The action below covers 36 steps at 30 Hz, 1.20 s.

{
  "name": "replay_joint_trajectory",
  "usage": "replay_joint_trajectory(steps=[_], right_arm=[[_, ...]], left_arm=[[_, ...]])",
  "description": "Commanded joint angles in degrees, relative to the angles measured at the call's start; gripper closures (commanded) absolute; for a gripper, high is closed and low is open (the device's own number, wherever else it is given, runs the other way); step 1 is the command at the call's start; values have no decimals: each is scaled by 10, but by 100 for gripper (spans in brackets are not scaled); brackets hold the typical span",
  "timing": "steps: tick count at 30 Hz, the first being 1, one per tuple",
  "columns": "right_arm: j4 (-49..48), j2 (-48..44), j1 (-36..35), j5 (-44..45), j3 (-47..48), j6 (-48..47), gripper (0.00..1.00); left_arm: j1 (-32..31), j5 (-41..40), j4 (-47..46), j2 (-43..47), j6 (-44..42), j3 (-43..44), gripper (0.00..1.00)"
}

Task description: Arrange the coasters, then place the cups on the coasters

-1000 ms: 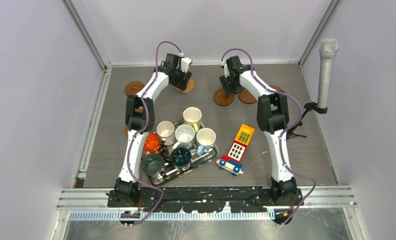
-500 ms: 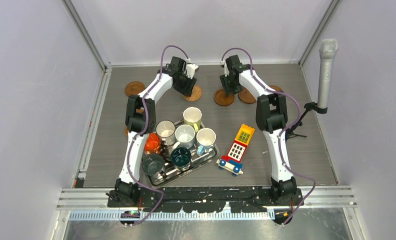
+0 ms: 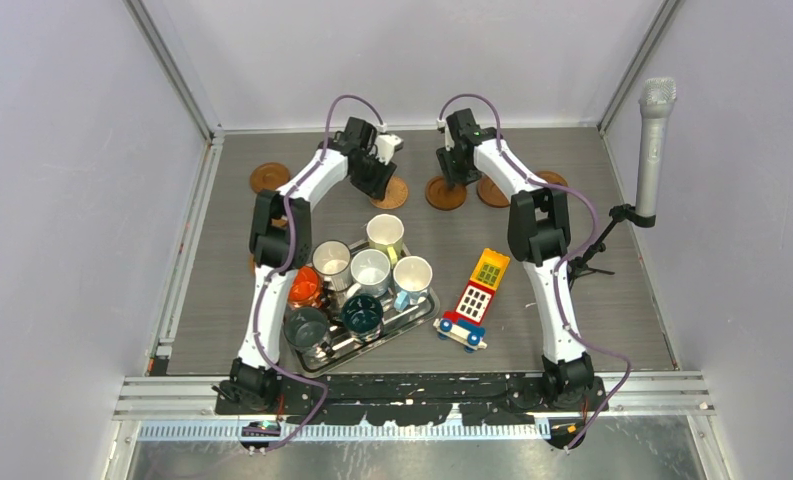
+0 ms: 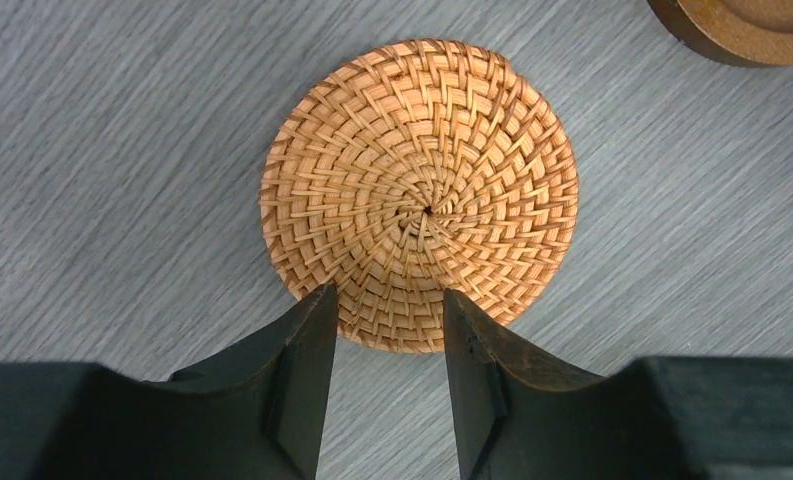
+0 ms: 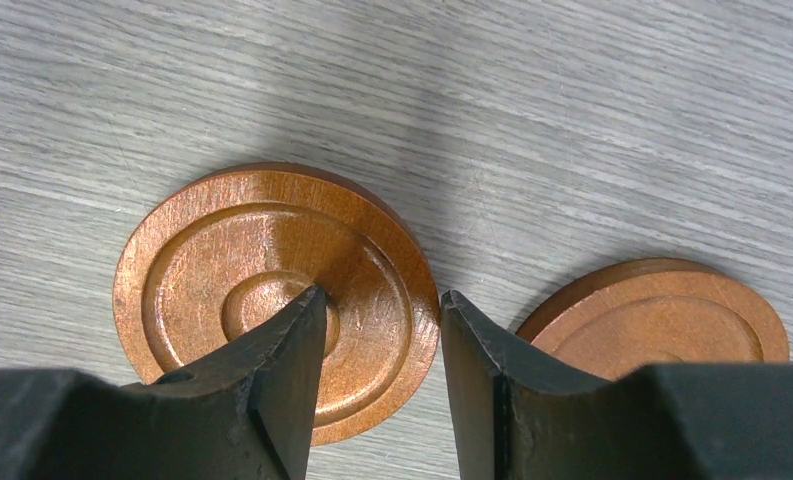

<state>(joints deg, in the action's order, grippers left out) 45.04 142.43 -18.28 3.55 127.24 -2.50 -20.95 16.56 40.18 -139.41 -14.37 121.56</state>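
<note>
Closest to you, just beyond the arm bases and left of centre, the metal tray (image 3: 419, 314) carries the cups in a tight cluster. The orange cup (image 3: 302, 287) is at the left edge, two dark green cups (image 3: 308, 326) stand in the near row and three white cups (image 3: 370, 271) in the middle. The pale yellow cup (image 3: 385, 235) is at the far end (from above you cannot tell whether it stands on the tray or just past it). To the right of the tray lie a toy car (image 3: 460, 331) and, just beyond it, a red and yellow toy. No cup is on a coaster yet. Farther out, both arms reach to the back of the table (image 3: 612, 290). Your left gripper (image 4: 384, 300) points down at a woven coaster (image 4: 422, 190), jaws part open with a narrow gap and fingertips over the coaster's near edge; they clamp nothing you can see. Just to its right, your right gripper (image 5: 382, 300) is also part open. One fingertip is over the middle of a wooden coaster (image 5: 202, 290) and the other just outside its rim; whether the tips touch it you cannot tell. A second wooden coaster (image 5: 662, 320) lies just beside that one, apart from it. A third wooden coaster (image 3: 269, 177) sits well off to the left, near the back corner.
</note>
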Motion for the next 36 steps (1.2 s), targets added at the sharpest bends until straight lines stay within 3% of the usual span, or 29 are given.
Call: replay_joint_trajectory(steps=[1, 8, 22, 29, 36], right_arm=[[-13, 14, -5, 5, 26, 11, 50], [-10, -1, -5, -6, 18, 10, 50], [3, -62, -6, -51, 28, 18, 43], [8, -105, -6, -71, 26, 21, 31], [18, -148, -6, -92, 8, 3, 28]], left_arm=[[-2, 9, 53, 21, -11, -24, 56], [-2, 3, 58, 27, -15, -29, 55], [59, 26, 94, 44, 52, 100, 33], [160, 12, 105, 105, 80, 33, 28], [288, -56, 96, 123, 84, -23, 27]])
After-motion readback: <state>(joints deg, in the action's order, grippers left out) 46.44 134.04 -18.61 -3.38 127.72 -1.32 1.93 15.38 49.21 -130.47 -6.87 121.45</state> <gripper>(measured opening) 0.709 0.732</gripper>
